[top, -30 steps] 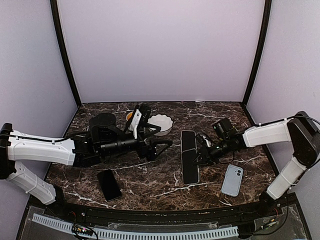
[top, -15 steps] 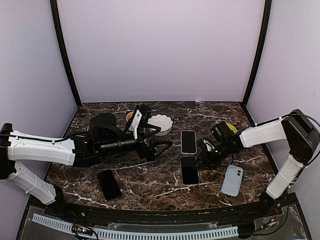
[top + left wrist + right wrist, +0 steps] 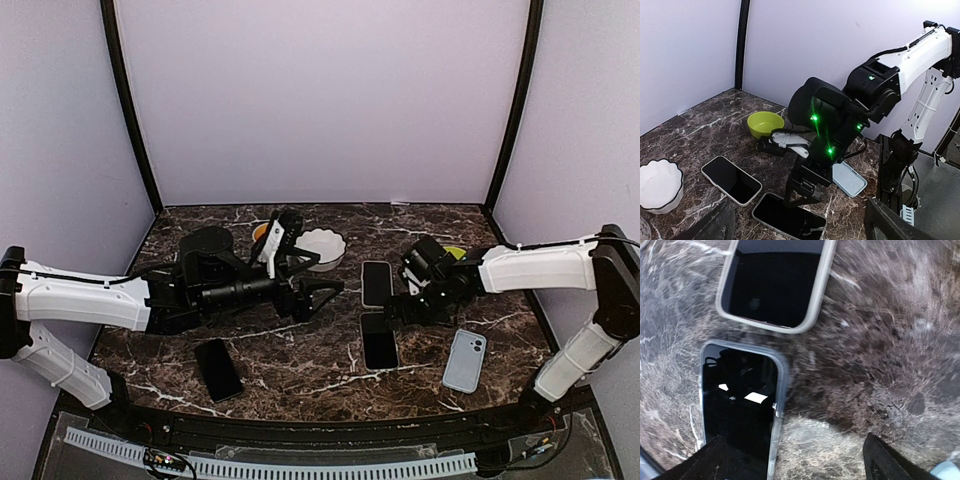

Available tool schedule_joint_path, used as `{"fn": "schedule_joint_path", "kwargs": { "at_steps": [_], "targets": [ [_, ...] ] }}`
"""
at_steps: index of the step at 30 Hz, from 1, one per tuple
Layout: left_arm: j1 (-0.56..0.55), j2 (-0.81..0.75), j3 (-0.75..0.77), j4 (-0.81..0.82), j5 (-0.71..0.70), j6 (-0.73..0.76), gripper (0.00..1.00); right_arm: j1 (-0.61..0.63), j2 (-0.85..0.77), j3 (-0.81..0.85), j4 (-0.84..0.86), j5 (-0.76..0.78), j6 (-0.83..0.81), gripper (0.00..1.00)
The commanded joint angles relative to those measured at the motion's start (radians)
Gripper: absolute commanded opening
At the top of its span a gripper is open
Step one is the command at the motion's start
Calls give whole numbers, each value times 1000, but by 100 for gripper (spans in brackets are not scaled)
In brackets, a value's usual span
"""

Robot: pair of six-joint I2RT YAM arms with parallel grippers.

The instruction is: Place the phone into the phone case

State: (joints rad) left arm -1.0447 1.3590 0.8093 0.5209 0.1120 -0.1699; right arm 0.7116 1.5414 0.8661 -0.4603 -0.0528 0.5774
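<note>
The right gripper [image 3: 396,312] hung low over the middle of the marble table [image 3: 300,355], its fingers [image 3: 715,460] spread wide apart with nothing between them, open above the far end of the dark phone [image 3: 379,340]. That phone lay flat, screen up, with its long side running near to far. Just beyond it, close but apart, lay a pale-rimmed phone [image 3: 376,283], also screen up. The phone case [image 3: 465,360], light blue, rested flat on the table to the right of the dark phone and a little nearer, well clear of it and of the gripper. The left gripper [image 3: 318,298] reached in from the left and stopped short of the two phones, its fingers [image 3: 892,222] likewise held wide and holding nothing. A third, black phone [image 3: 217,368] lay near the front on the left side. Toward the far side stood a white bowl [image 3: 322,248] behind the left gripper, an orange round object [image 3: 205,240] further left, and a green bowl [image 3: 765,124] behind the right arm.
</note>
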Motion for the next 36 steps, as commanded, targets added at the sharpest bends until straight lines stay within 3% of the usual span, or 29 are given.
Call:
{"fn": "schedule_joint_path", "kwargs": {
  "at_steps": [1, 8, 19, 29, 36],
  "targets": [
    [11, -12, -2, -11, -46, -2, 92, 123, -16, 80, -85, 326, 95, 99],
    [23, -31, -14, -17, -69, -5, 92, 255, 125, 197, -61, 461, 125, 98],
    [30, -52, -33, -21, -76, -18, 92, 295, 380, 373, -144, 603, 69, 98],
    [31, -43, -30, -19, -72, -16, 92, 295, 369, 318, -167, 650, 125, 99],
    [32, -48, -29, -48, -87, -33, 92, 298, 362, 344, -142, 631, 62, 99]
  ]
}}
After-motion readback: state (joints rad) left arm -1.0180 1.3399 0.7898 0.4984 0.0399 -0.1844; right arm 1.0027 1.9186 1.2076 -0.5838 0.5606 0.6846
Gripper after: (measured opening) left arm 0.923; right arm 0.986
